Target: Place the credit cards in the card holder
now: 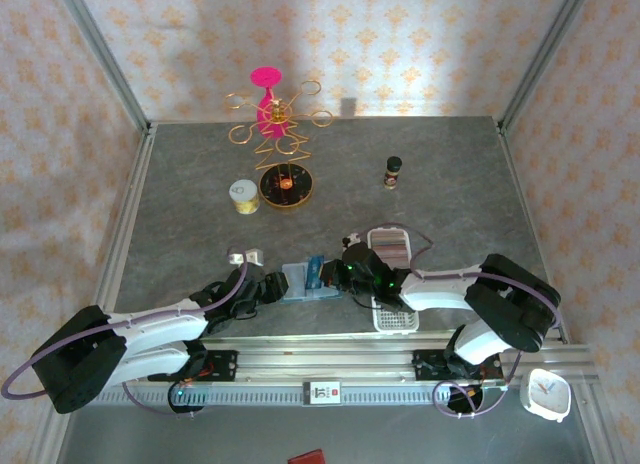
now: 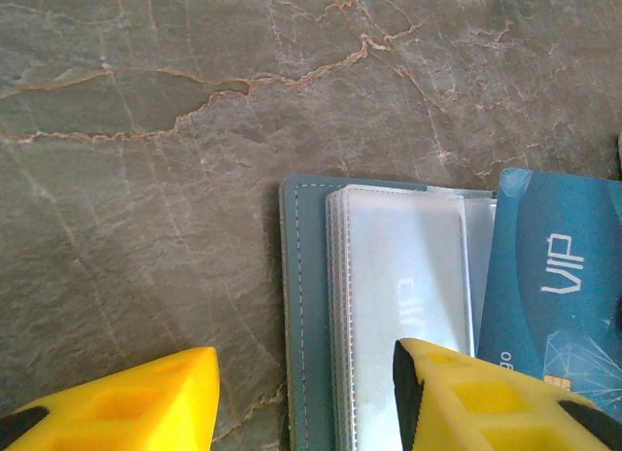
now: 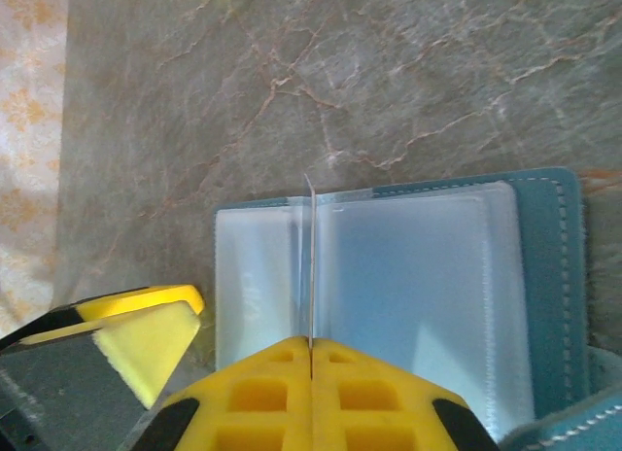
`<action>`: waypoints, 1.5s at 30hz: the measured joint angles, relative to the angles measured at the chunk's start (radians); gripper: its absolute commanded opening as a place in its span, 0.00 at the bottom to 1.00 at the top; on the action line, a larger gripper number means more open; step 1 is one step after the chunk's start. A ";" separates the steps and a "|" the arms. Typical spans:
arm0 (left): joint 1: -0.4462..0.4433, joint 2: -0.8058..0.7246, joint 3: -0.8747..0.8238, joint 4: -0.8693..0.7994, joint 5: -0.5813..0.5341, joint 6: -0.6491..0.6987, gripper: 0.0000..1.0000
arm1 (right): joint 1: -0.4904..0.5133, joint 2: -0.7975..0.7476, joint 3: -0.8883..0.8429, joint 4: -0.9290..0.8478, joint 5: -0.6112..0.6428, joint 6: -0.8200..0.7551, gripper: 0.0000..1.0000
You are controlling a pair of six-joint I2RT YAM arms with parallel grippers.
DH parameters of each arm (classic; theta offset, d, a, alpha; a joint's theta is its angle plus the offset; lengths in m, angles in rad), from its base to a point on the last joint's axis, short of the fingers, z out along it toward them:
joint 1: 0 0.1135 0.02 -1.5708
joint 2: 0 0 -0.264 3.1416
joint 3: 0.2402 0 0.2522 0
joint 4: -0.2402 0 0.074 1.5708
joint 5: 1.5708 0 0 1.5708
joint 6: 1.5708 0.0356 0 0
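Card holder: the teal card holder lay open and flat on the grey marbled table, its clear sleeves facing up.
Blue card: the blue card, marked VIP, stood tilted over the card holder's right part. From the right wrist it showed edge-on as a thin line rising from the divide between the sleeves. Whether its edge had entered a sleeve could not be told.
Right gripper: the right gripper hung over the card holder's right side, its yellow fingers pinched narrow on the blue card with no gap showing.
Left gripper: the left gripper was at the card holder's left edge, jaws about half wide and clamping nothing. One finger was over bare table left of the holder and the other over the sleeves. Whether that one touched them could not be told.
White tray: a long slotted white tray lay just right of the card holder, under the right arm.
Gold stand: a gold wire stand with a pink top stood well beyond the card holder, near the back wall.
Jar: a small pale jar sat just left of the stand's round black base.
Bottle: a small dark bottle stood beyond the card holder, to its right.
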 measured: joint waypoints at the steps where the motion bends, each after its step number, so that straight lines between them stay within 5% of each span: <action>1: 0.000 0.000 0.000 0.000 0.000 0.000 0.49 | 0.000 -0.004 0.000 -0.009 0.005 -0.005 0.00; 23: 0.000 0.000 0.000 0.000 0.000 0.000 0.48 | -0.001 -0.052 -0.029 0.045 -0.025 0.010 0.00; 45: 0.000 -0.001 -0.002 0.001 0.001 -0.001 0.47 | -0.001 0.061 -0.036 0.126 -0.056 0.085 0.00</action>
